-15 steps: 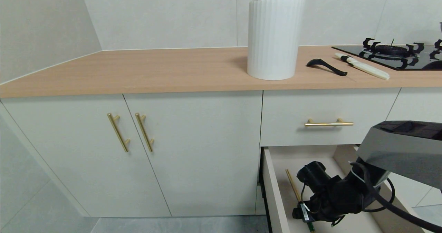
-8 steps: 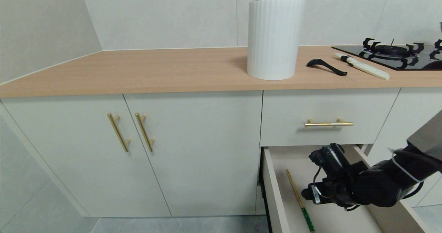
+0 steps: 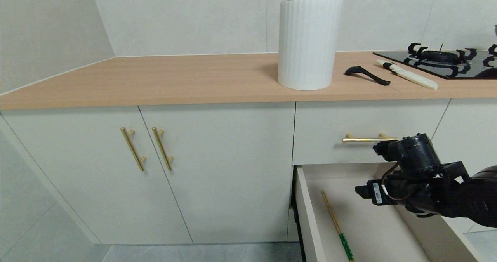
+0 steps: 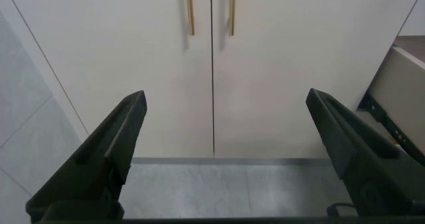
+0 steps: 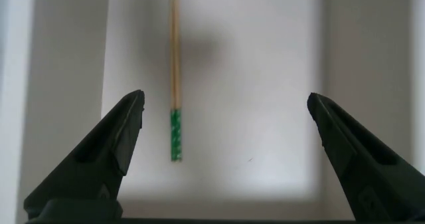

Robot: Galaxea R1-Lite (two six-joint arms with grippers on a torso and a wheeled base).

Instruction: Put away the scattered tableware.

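- Chopsticks (image 3: 337, 226): one thin wooden pair with green-banded ends; lying flat on the floor of the open drawer (image 3: 308, 215), close to its left wall; judged light, stiff and apt to roll; already stowed
- Black spoon (image 3: 367, 75): on the counter (image 3: 174, 79), at 3 o'clock from the white ribbed canister (image 3: 308, 44); probably light rigid plastic, smooth; the curved handle near its middle looks the best hold
- Knife (image 3: 407, 74): cream, apparently sheathed; just beside the spoon at its 3 o'clock; stiff and light by appearance; best taken by the handle, across its width
- Right gripper (image 5: 224, 98): jaws spread wide, nothing held; poised above the drawer, pointing down; chopsticks at its 8 o'clock in the head view; spoon and knife well apart, up around 12 o'clock
- Left gripper (image 4: 226, 98): jaws wide, empty; low, facing the cabinet doors (image 4: 212, 64)
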